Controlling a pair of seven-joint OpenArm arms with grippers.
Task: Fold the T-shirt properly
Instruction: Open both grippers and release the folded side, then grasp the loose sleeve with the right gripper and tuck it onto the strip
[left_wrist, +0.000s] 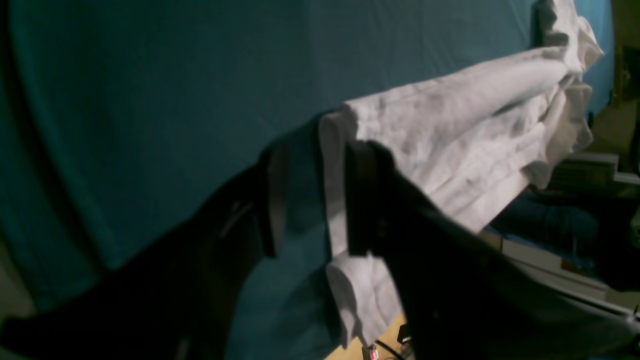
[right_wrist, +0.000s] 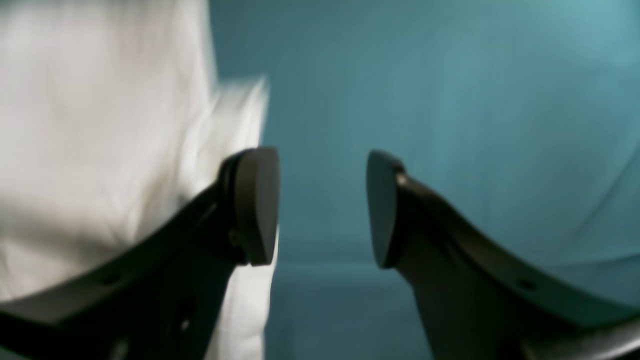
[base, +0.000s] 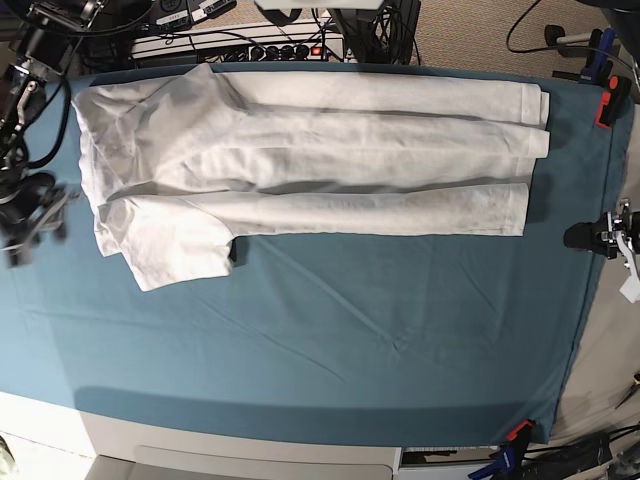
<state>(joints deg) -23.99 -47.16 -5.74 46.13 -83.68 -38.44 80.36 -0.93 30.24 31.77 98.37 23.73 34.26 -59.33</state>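
Observation:
The white T-shirt (base: 320, 150) lies flat along the far half of the teal cloth (base: 350, 330). It is folded lengthwise into a long band, with a sleeve (base: 180, 245) sticking out toward the front at the left. My right gripper (right_wrist: 320, 207) is open over bare cloth, and the T-shirt (right_wrist: 90, 125) lies just beside its left finger (right_wrist: 257, 205). In the base view this gripper (base: 28, 215) is blurred at the table's left edge. My left gripper (left_wrist: 316, 200) is open, with the T-shirt's (left_wrist: 450, 125) hem end seen in the gap. It hangs off the right edge (base: 590, 237).
A power strip and cables (base: 250, 45) run behind the table's far edge. Orange clamps hold the cloth at the right back corner (base: 605, 105) and the front right corner (base: 517, 432). The table's white front edge (base: 250, 440) shows below the cloth.

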